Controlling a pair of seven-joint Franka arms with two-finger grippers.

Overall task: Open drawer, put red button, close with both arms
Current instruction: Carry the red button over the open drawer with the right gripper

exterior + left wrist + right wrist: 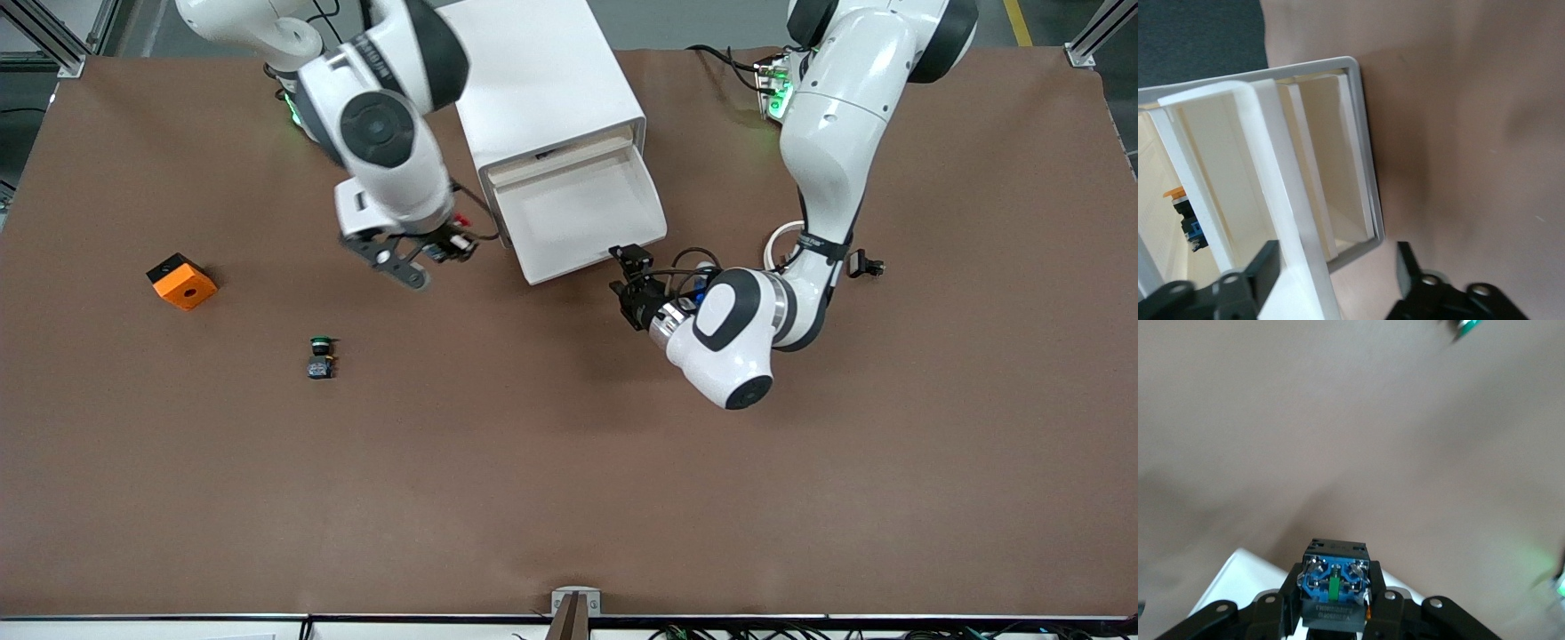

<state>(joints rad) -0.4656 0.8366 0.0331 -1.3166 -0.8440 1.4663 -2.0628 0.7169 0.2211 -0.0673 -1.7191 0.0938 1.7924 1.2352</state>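
Two steps remain: the drawer (582, 218) near the table's robot-side edge stands open, right gripper (442, 249) clamps the red button (1335, 582) beside it, left gripper (628, 277), jaws apart, straddles its front.

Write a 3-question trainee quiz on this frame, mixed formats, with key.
1. True or false: the drawer is pulled out of the cabinet.
2. Multiple choice: what does the right pincer hold? A) the orange block B) the red button C) the green button D) nothing
3. Fill in: the left pincer is open, its fingers either side of the drawer's ____ wall.

Key
1. True; the tray sticks out toward the front camera, an orange-capped button switch in it.
2. B; it is clamped on the base block, in the air beside the drawer, toward the right arm's end.
3. front
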